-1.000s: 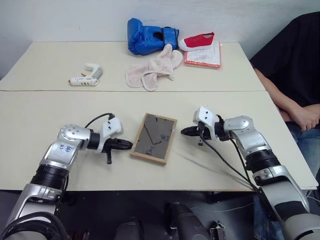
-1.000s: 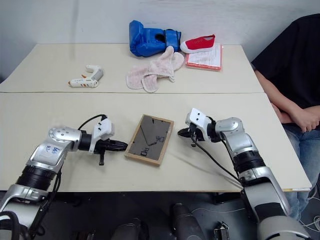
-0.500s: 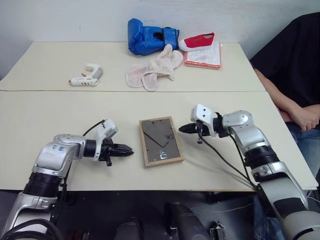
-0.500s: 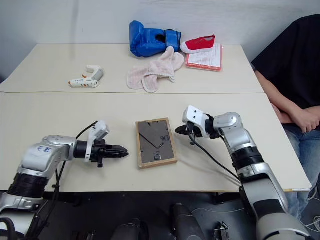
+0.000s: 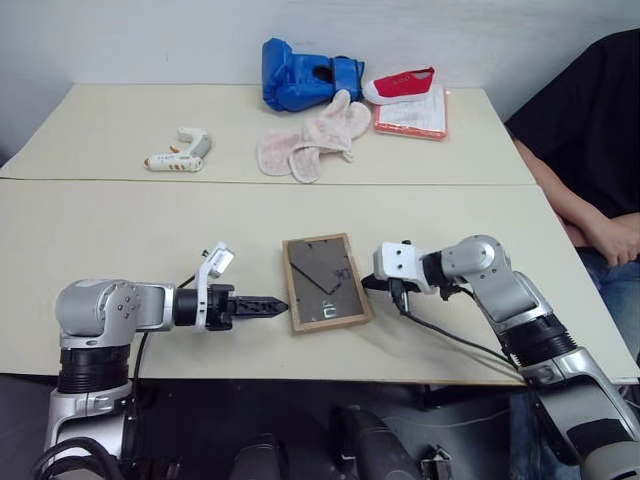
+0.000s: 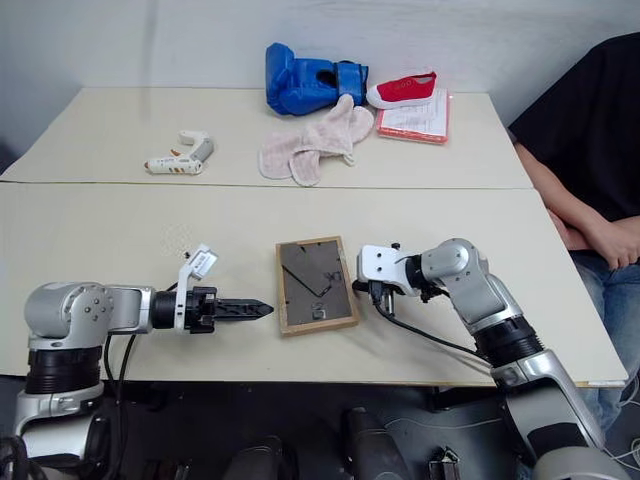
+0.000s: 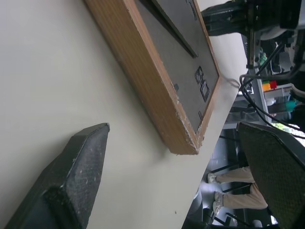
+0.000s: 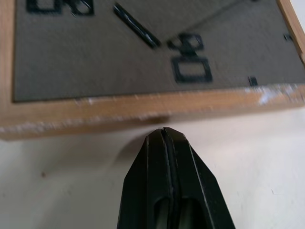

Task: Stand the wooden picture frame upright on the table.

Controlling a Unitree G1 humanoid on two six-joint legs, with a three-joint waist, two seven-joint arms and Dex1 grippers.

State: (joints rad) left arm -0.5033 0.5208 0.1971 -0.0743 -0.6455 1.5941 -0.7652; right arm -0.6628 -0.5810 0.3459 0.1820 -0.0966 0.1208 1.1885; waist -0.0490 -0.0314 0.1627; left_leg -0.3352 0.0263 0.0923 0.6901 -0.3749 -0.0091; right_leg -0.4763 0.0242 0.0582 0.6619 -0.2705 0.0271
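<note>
The wooden picture frame (image 5: 325, 282) lies flat, back up, on the table (image 5: 120, 230) — left gripper (image 7: 171, 176) spread wide beside it, right gripper (image 8: 164, 136) pinched closed, empty.

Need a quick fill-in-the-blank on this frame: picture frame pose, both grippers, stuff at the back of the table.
1. The wooden picture frame lies flat on the table with its dark ____ side facing up.
2. The left gripper has its fingers ____.
3. The right gripper, beside the frame's edge, is ____.
4. At the table's far edge, the red shoe sits beside a ____ boxing glove.

Missing words: back; open; shut; blue
</note>
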